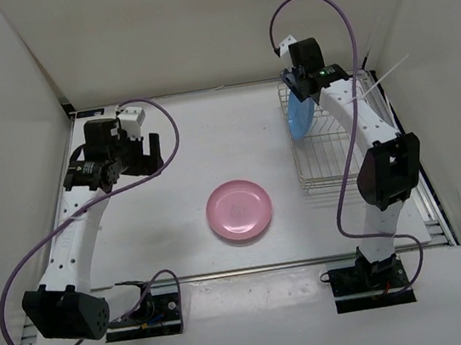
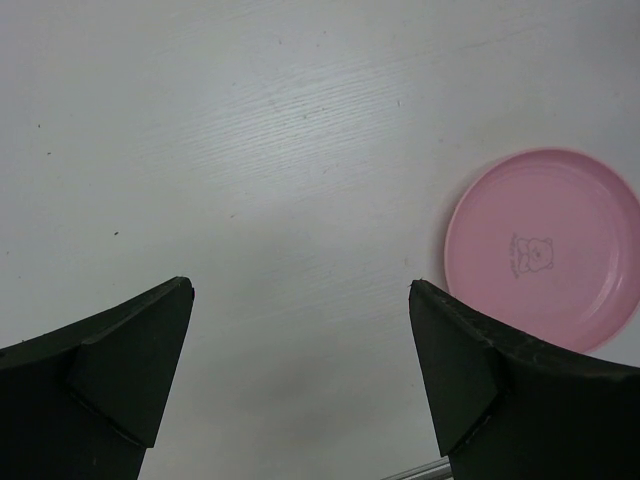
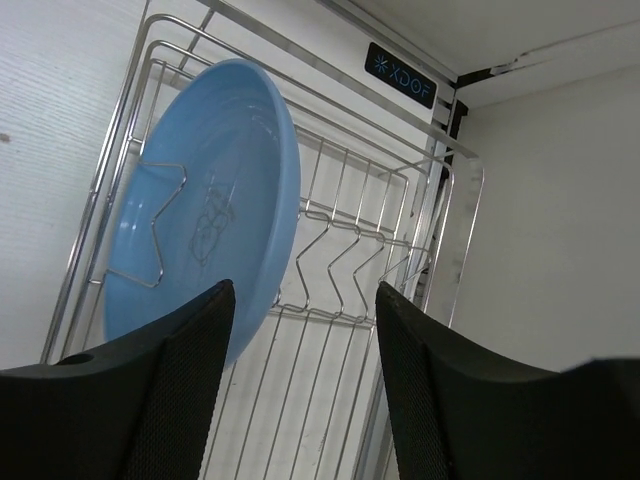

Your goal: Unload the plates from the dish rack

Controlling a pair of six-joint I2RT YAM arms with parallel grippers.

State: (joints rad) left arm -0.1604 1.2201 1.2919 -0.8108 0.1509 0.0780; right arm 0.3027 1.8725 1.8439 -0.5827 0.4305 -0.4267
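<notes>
The pink plate [image 1: 238,210] lies flat on the table, right way up; in the left wrist view the pink plate [image 2: 545,245] sits to the right of my fingers. The light blue plate [image 1: 298,114] stands on edge in the left end of the dish rack [image 1: 331,154]. My right gripper [image 1: 296,83] hangs over the rack's far left corner. In the right wrist view the right gripper [image 3: 305,290] is open, and the blue plate [image 3: 200,200] has its rim close beside the left finger [image 3: 180,380], above the wire slots of the rack [image 3: 345,250]. My left gripper [image 1: 147,150] [image 2: 300,290] is wide open over bare table.
The rack stands against the right wall of the white enclosure [image 1: 439,66]. A purple cable [image 1: 352,121] loops along the right arm over the rack. The table's front rail [image 1: 295,262] runs just below the pink plate.
</notes>
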